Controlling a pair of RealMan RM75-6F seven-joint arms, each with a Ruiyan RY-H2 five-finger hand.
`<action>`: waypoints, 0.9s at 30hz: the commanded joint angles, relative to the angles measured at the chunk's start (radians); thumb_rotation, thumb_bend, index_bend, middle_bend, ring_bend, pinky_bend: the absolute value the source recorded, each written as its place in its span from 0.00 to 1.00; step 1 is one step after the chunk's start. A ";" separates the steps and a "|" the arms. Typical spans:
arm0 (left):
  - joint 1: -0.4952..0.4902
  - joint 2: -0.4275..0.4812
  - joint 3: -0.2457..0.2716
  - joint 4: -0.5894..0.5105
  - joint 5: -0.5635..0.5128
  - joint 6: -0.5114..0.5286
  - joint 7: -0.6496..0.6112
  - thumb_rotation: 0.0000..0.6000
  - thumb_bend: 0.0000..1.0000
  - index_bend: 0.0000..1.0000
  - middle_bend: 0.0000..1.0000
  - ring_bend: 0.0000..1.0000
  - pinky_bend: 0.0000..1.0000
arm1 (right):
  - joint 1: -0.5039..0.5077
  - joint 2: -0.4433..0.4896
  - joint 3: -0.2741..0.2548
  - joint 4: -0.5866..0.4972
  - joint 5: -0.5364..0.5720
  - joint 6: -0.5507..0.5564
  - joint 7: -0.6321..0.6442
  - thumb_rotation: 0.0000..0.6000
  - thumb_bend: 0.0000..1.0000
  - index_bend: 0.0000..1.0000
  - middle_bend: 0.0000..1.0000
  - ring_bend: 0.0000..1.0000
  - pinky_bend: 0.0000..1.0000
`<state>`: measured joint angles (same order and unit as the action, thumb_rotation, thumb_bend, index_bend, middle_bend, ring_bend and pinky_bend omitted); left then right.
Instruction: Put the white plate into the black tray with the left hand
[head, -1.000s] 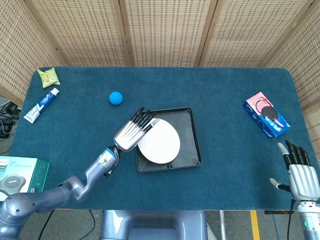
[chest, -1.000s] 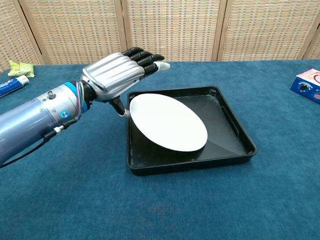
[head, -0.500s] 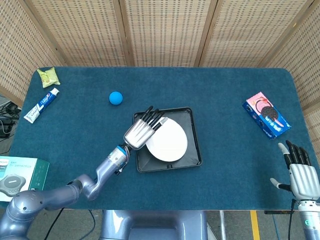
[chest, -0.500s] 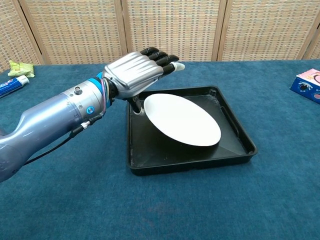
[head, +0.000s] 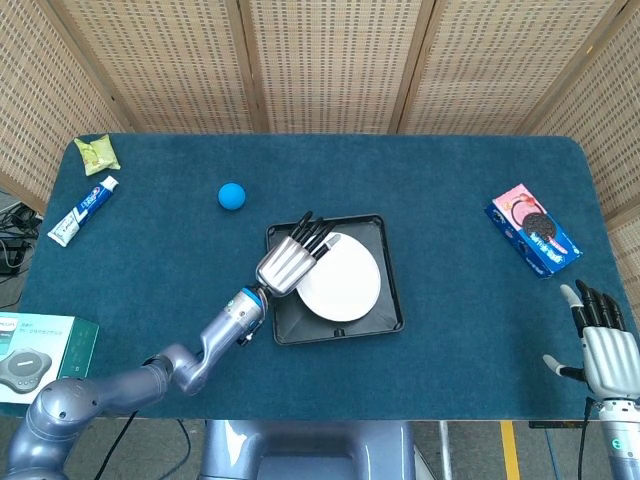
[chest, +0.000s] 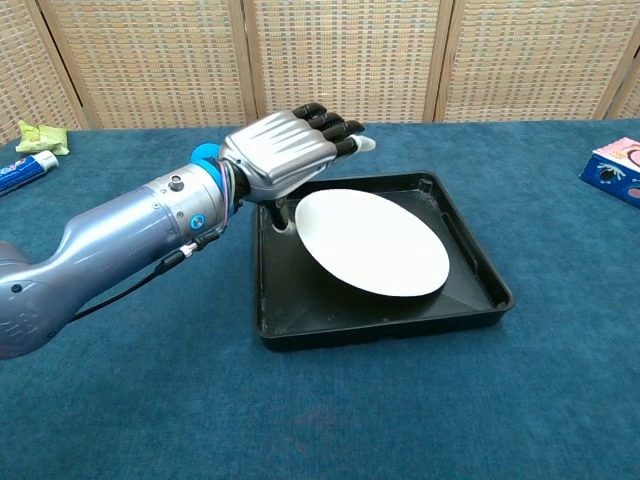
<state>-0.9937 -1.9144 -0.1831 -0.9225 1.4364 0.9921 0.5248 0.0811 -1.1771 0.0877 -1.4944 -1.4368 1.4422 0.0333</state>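
Right hand (head: 606, 350) nearest, at the table's front edge, fingers straight and apart, holding nothing; farther in, left hand (chest: 282, 155) open, thumb against the rim of the round white plate (chest: 371, 242), fingers above its top edge; tilted below those fingers, inside the shallow square black plastic tray (chest: 474, 268).

The rectangular desk (head: 450, 200) covered in dark blue cloth carries a square black plastic tray (head: 385, 310) near its middle, a small blue ball (head: 232, 195), a blue-and-white toothpaste tube (head: 84, 209), a crumpled green snack packet (head: 97, 153) and a blue-and-pink cookie box (head: 533, 228).
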 joint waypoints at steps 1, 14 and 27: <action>0.026 0.028 0.027 -0.025 0.020 0.029 -0.006 1.00 0.00 0.00 0.00 0.00 0.00 | -0.001 0.002 0.000 -0.003 -0.002 0.004 -0.002 1.00 0.17 0.09 0.00 0.00 0.00; 0.199 0.213 0.111 -0.181 0.067 0.213 -0.083 1.00 0.00 0.00 0.00 0.00 0.00 | -0.007 0.007 -0.006 -0.031 -0.032 0.034 -0.034 1.00 0.17 0.09 0.00 0.00 0.00; 0.527 0.418 0.194 -0.467 0.080 0.564 -0.248 1.00 0.00 0.00 0.00 0.00 0.00 | -0.011 0.010 -0.010 -0.050 -0.041 0.044 -0.054 1.00 0.17 0.09 0.00 0.00 0.00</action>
<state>-0.5297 -1.5433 -0.0254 -1.3405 1.5009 1.4959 0.2896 0.0707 -1.1672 0.0784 -1.5419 -1.4754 1.4848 -0.0180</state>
